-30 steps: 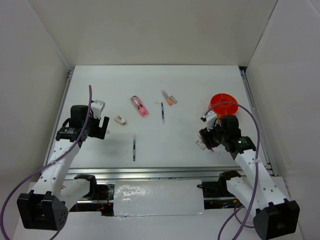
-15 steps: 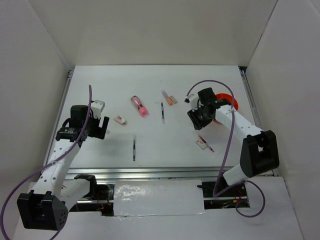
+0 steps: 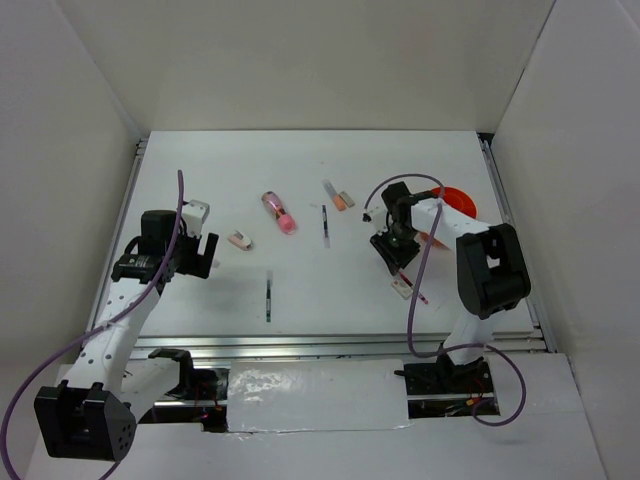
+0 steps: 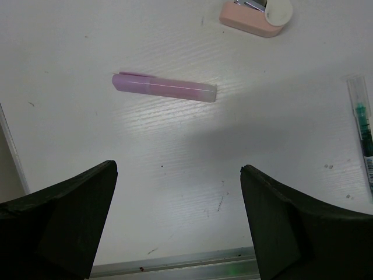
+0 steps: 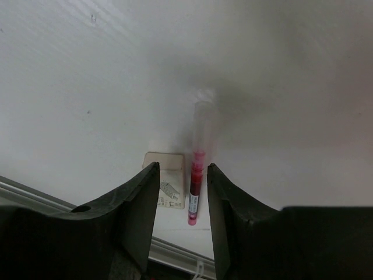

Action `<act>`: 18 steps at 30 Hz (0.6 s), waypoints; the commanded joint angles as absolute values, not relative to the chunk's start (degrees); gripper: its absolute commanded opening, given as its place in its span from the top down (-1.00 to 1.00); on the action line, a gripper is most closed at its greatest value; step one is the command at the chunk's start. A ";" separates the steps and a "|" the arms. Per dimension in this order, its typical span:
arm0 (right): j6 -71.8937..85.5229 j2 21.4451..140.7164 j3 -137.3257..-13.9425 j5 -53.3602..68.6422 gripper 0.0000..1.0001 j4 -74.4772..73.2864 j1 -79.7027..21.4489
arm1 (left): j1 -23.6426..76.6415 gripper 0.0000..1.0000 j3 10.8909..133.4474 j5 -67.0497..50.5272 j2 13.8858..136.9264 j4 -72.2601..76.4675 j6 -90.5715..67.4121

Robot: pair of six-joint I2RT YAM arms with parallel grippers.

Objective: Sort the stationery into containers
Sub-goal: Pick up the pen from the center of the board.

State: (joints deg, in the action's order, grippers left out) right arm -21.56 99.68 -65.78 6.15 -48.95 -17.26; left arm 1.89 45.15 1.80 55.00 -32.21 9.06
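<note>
The orange tub [image 3: 457,197] sits at the right, half hidden behind my right arm. My right gripper [image 3: 391,259] is open and empty, just left of the tub. In the right wrist view [image 5: 182,169] a red-white pen [image 5: 195,182] lies on the table between the jaws, with a white eraser [image 5: 168,187] beside it. Both also show from above: the pen [image 3: 414,290] and the eraser [image 3: 401,288]. My left gripper [image 3: 204,252] is open and empty [image 4: 178,198] near a lilac pen [image 4: 164,87] and a small pink block [image 4: 255,14].
A pink stubby tube [image 3: 279,212], a small pink block [image 3: 240,240], an orange block [image 3: 338,200], a dark pen [image 3: 325,225] and a second dark pen [image 3: 269,296] lie mid-table. A metal rail [image 3: 300,343] runs along the front edge. White walls surround the table.
My right arm swung from the front right up towards the tub, then back a little; its gripper now points at the red-white pen and eraser, which lie unmoved. The left arm has not moved.
</note>
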 commanded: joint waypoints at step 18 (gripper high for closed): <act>-25.49 111.09 -74.18 4.57 0.20 -51.68 -16.88 | 1.49 -0.99 46.67 2.11 55.72 -31.46 9.58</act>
State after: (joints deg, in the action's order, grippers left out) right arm -24.53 109.38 -72.31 4.80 -50.37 -17.21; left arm 1.89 45.15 1.85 55.59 -32.21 9.06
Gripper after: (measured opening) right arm 0.413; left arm 0.993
